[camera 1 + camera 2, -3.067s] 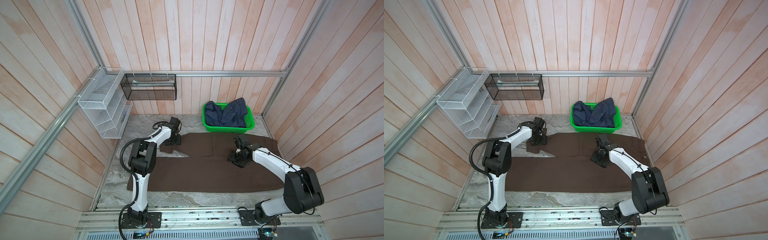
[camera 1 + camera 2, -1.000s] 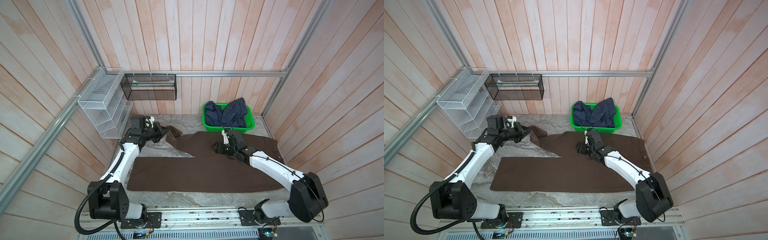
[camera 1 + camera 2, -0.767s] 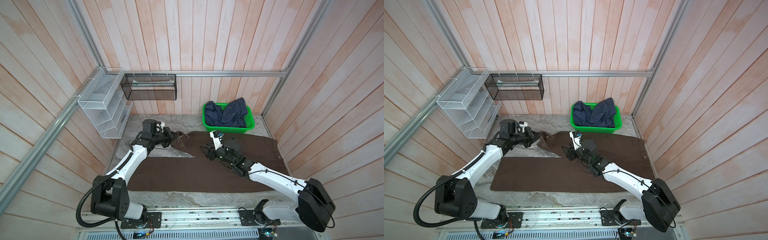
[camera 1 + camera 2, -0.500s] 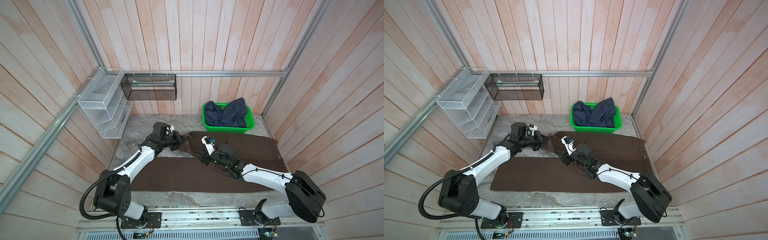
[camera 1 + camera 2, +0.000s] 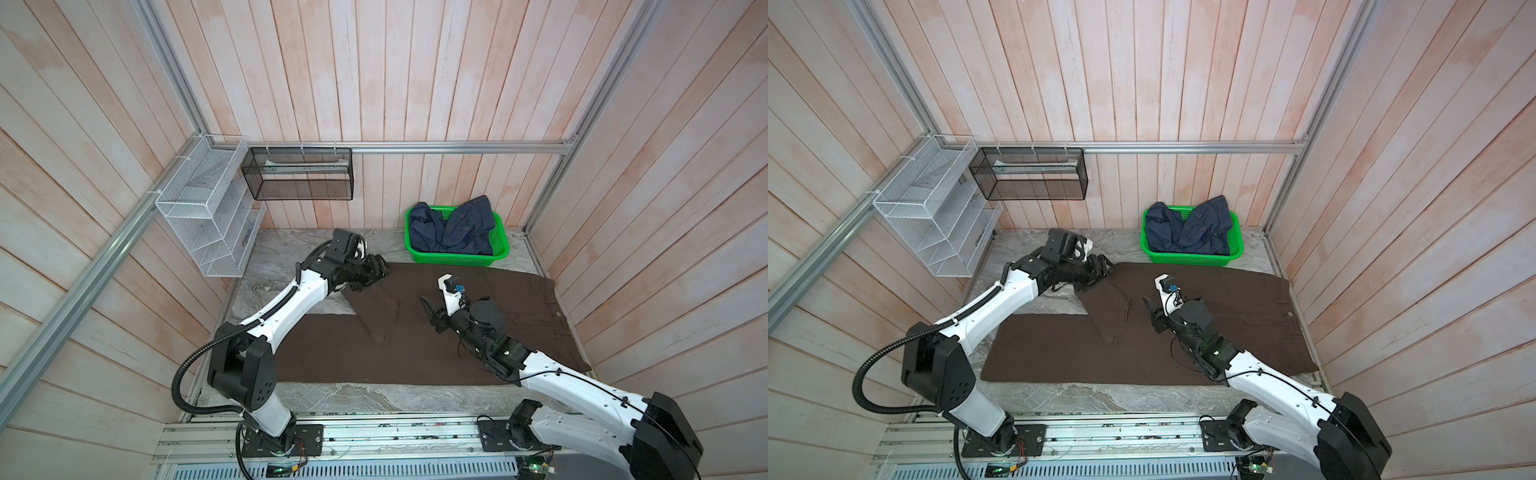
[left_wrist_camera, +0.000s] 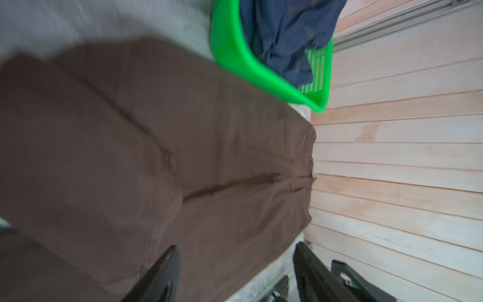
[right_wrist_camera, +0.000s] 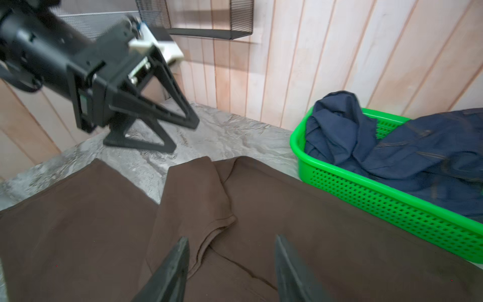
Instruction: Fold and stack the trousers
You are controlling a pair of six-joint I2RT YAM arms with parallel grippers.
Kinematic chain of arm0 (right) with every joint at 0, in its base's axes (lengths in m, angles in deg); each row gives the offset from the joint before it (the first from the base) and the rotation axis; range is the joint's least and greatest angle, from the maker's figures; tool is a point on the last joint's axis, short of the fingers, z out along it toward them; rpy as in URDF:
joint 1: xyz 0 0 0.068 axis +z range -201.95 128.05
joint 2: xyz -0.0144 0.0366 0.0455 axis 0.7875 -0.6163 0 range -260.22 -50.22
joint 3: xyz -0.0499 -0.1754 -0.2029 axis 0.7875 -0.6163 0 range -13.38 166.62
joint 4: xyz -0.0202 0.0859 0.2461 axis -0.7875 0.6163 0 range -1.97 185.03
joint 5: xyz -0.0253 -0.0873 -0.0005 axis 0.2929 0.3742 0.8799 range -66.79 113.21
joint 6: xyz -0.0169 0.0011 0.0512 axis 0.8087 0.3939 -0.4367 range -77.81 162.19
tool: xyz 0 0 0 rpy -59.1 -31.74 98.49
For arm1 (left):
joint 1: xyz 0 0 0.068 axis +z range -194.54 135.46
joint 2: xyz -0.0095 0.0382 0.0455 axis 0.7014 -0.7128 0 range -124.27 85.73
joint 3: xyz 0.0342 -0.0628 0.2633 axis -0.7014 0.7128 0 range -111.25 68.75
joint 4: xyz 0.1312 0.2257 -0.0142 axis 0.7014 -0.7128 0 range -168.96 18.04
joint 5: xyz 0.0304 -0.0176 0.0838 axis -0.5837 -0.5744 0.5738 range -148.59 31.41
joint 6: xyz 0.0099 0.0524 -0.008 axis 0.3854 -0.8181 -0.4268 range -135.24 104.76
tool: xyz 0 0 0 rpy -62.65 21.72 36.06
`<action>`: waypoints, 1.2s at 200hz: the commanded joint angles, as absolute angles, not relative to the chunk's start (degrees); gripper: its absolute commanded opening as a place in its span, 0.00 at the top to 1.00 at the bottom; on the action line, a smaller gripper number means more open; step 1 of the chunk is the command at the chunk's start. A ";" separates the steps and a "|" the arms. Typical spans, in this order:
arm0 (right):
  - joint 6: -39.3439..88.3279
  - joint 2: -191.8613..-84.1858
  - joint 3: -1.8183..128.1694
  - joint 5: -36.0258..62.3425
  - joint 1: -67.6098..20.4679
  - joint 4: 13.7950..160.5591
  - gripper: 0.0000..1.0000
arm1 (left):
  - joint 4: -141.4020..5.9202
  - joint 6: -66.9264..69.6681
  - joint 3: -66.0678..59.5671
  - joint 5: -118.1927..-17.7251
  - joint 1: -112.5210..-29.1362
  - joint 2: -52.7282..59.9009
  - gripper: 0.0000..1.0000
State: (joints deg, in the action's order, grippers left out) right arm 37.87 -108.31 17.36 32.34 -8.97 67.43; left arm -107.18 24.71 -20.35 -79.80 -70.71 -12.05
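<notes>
Right wrist view shows the left pincer (image 7: 183,136) spread wide and empty above the bare table (image 7: 230,136), just off the far edge of the trousers (image 7: 339,235). The right pincer (image 7: 232,238) is also open with nothing between its jaws, poised over the cloth.

The trousers lie flat across the table from its left edge to its right. The end of the far leg (image 5: 376,309) is turned back slantwise onto the near leg, and its hem (image 7: 222,222) is rucked into a ridge.

I judge that slant to be the main hazard. If the next fold is made over it, the crooked layer gets locked in and the stack comes out lopsided. A pinch at the ridge could also catch both layers and drag the lower leg along.

The green basket (image 5: 457,261) holding a navy garment (image 5: 453,228) sits against the trousers' far edge near the far right corner, so a sweeping pull there could shove it.
</notes>
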 commanded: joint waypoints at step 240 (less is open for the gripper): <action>36.63 -97.77 11.33 38.92 -11.70 73.17 0.47 | -135.90 -17.61 -49.19 -51.87 -81.12 -48.15 0.95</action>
